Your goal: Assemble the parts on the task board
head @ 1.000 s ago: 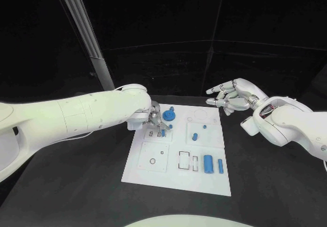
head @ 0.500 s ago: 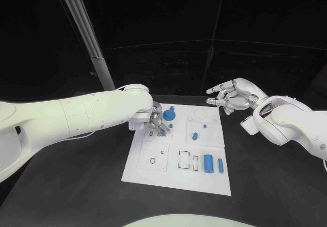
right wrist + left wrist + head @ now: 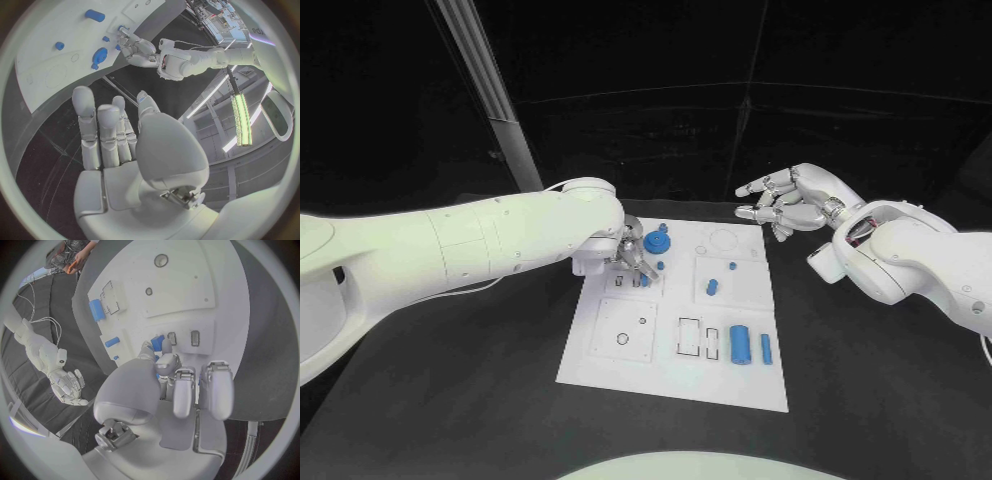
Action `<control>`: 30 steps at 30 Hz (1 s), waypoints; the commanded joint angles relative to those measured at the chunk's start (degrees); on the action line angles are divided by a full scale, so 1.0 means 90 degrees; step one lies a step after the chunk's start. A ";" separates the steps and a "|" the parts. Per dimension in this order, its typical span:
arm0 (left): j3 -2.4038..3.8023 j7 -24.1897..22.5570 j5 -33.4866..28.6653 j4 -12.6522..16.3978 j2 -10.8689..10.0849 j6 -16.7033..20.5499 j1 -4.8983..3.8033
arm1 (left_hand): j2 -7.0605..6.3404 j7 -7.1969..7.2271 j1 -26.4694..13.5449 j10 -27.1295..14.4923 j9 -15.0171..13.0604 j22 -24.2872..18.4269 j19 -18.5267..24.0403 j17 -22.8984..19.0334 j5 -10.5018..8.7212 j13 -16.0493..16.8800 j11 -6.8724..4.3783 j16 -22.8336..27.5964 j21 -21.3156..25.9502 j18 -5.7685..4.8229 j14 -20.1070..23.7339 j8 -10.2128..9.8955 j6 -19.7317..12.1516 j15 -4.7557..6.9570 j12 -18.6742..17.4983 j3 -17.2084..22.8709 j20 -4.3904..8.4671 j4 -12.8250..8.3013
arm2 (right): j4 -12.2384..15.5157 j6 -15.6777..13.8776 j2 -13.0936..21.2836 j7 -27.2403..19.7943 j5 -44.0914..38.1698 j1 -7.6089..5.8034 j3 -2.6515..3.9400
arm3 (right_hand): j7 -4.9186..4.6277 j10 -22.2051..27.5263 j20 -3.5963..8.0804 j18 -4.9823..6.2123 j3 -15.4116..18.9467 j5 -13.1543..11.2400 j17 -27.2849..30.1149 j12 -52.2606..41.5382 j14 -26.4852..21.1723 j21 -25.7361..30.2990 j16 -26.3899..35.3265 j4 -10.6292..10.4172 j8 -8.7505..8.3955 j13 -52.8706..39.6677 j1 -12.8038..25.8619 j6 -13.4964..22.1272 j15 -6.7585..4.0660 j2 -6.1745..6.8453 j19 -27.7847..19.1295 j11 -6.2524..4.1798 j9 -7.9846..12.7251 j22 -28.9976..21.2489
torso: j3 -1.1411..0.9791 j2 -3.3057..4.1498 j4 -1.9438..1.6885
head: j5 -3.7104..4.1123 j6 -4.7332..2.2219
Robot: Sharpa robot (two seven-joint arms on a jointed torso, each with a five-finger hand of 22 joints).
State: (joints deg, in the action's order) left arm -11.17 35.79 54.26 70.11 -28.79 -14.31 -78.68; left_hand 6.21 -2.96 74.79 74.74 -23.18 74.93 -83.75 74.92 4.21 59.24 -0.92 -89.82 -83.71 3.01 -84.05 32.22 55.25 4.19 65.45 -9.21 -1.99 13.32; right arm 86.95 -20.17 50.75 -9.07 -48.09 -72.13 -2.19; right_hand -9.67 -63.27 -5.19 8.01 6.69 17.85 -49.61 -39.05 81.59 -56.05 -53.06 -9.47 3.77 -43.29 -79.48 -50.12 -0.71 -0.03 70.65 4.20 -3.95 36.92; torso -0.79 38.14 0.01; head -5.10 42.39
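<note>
The left robot hand [image 3: 629, 258] is down on the far left part of the task board [image 3: 625, 370], fingertips pinching a small blue part [image 3: 157, 342] at a slot there; whether the part is seated in the slot I cannot tell, as the fingers crowd it. Just beyond sits a round blue gear-like part [image 3: 659, 241]. Two small blue pegs [image 3: 713, 289] rest mid-board. Near the board's right front, a thick blue cylinder [image 3: 740, 346] lies beside a thinner blue rod [image 3: 766, 348]. The right robot hand [image 3: 788, 204] hovers above the dark worktop [image 3: 473, 400] past the board's far right corner, fingers loosely spread, holding nothing.
</note>
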 commanded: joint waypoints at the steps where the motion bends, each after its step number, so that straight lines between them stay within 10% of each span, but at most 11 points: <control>1: -0.0002 -0.0088 0.0033 -0.0014 0.0006 0.0097 -0.0004 | 0.0049 0.0005 0.0180 -0.0005 -0.0011 0.0443 -0.0245 0.1676 0.0038 -0.0001 -0.0031 -0.0020 -0.0024 -0.0080 -0.0662 0.0021 -0.0071 0.0053 0.0011 0.0172 0.0042 -0.0073 | -0.0001 0.0037 -0.0012 -0.0022 -0.0016 -0.0013 0.0005 | 0.0026 -0.0011 -0.0004 0.0111 0.0044 0.0054 -0.0009 0.0043 0.0054 0.0036 0.0030 0.0001 0.0024 0.0015 -0.0034 -0.0002 0.0005 -0.0034 0.0029 -0.0011 -0.0008 -0.0012 | -0.0001 0.0001 0.0002 | 0.0001 0.0009; 12: -0.0003 -0.0239 -0.0149 0.0032 -0.0039 0.0207 -0.0003 | 0.0039 0.0027 0.1024 -0.0080 0.0006 0.0444 -0.0231 0.1676 0.0382 -0.0053 -0.0070 -0.0020 -0.0011 -0.0076 -0.0662 -0.0110 -0.0225 0.0098 -0.0130 0.1459 0.0095 -0.0589 | -0.0012 0.0104 -0.0020 -0.0014 -0.0016 -0.0013 0.0004 | 0.0032 -0.0001 0.0002 0.0111 0.0041 0.0302 -0.0064 0.0043 0.0077 0.0080 0.0060 -0.0003 0.0029 0.0066 -0.0078 -0.0011 -0.0001 -0.0036 0.0057 -0.0019 -0.0010 -0.0038 | 0.0000 -0.0003 -0.0003 | 0.0008 0.0019; 14: -0.0004 -0.0279 -0.0202 0.0069 -0.0077 0.0263 -0.0003 | -0.0161 0.0001 0.0944 -0.0059 -0.0024 0.0437 -0.0225 0.1676 0.0433 -0.0073 -0.0028 -0.0020 0.0001 -0.0071 -0.0662 -0.0097 -0.0213 0.0076 -0.0173 0.2093 0.0093 -0.0594 | -0.0015 0.0118 -0.0020 -0.0012 -0.0016 -0.0013 0.0004 | 0.0035 0.0002 0.0005 0.0112 0.0039 0.0385 -0.0077 0.0043 0.0083 0.0096 0.0073 -0.0008 0.0031 0.0083 -0.0089 -0.0014 -0.0003 -0.0034 0.0063 -0.0021 -0.0011 -0.0051 | 0.0001 -0.0004 -0.0005 | 0.0009 0.0021; 17: -0.0004 -0.0354 -0.0249 0.0146 -0.0155 0.0446 -0.0003 | -0.0833 -0.0005 0.0483 0.0001 -0.0145 0.0445 -0.0225 0.1676 0.0499 -0.0075 0.0000 -0.0020 0.0014 -0.0067 -0.0662 -0.0001 -0.0227 0.0065 -0.0198 0.3563 0.0071 -0.0637 | -0.0024 0.0136 -0.0018 -0.0005 -0.0016 -0.0013 0.0004 | 0.0036 0.0002 0.0006 0.0110 0.0038 0.0435 -0.0086 0.0043 0.0087 0.0099 0.0081 -0.0014 0.0032 0.0093 -0.0092 -0.0018 -0.0004 -0.0032 0.0072 -0.0023 -0.0011 -0.0047 | -0.0002 -0.0002 -0.0011 | 0.0006 0.0018; 21: -0.0007 -0.0413 -0.0270 0.0262 -0.0253 0.0683 -0.0003 | -0.1259 0.0004 -0.0076 0.0076 -0.0332 0.0468 -0.0235 0.1676 0.0542 -0.0043 -0.0006 -0.0020 0.0017 -0.0075 -0.0662 0.0199 -0.0255 0.0076 -0.0172 0.4799 0.0051 -0.0796 | -0.0035 0.0150 -0.0023 0.0006 -0.0016 -0.0013 0.0004 | 0.0036 0.0002 0.0007 0.0111 0.0040 0.0453 -0.0093 0.0043 0.0089 0.0104 0.0081 -0.0017 0.0033 0.0097 -0.0091 -0.0019 -0.0005 -0.0030 0.0073 -0.0023 -0.0011 -0.0052 | -0.0004 0.0001 -0.0015 | -0.0003 0.0012; 30: -0.0026 -0.0320 -0.0279 0.0638 -0.0556 0.1240 0.0006 | -0.1453 0.0012 -0.0545 0.0156 -0.0521 0.0518 -0.0257 0.1676 0.0639 0.0019 -0.0063 -0.0020 0.0004 -0.0081 -0.0662 0.0417 -0.0287 0.0081 -0.0119 0.5473 0.0071 -0.1101 | -0.0057 0.0151 -0.0035 0.0016 -0.0038 -0.0013 0.0003 | 0.0036 0.0004 0.0007 0.0112 0.0044 0.0475 -0.0082 0.0043 0.0087 0.0116 0.0101 -0.0024 0.0032 0.0103 -0.0086 -0.0018 -0.0005 -0.0025 0.0071 -0.0022 -0.0011 -0.0066 | 0.0000 -0.0001 -0.0027 | -0.0044 0.0023</control>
State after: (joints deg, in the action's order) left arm -11.39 33.20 52.25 75.45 -33.60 -6.87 -78.59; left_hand -6.89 -2.85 70.24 75.58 -27.79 74.93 -83.88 74.91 9.59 59.36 -1.35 -89.82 -83.71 3.04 -83.94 35.81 53.10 4.71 64.16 30.59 -1.43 12.45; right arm 86.41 -19.25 50.47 -8.81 -48.17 -72.12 -2.19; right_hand -9.67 -63.27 -4.99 8.01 6.86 21.85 -50.39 -39.05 82.01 -55.19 -52.40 -9.64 3.77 -42.44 -79.70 -50.12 -0.72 -0.25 70.85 4.20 -4.00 36.38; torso -0.80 38.13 -0.15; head -5.41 42.48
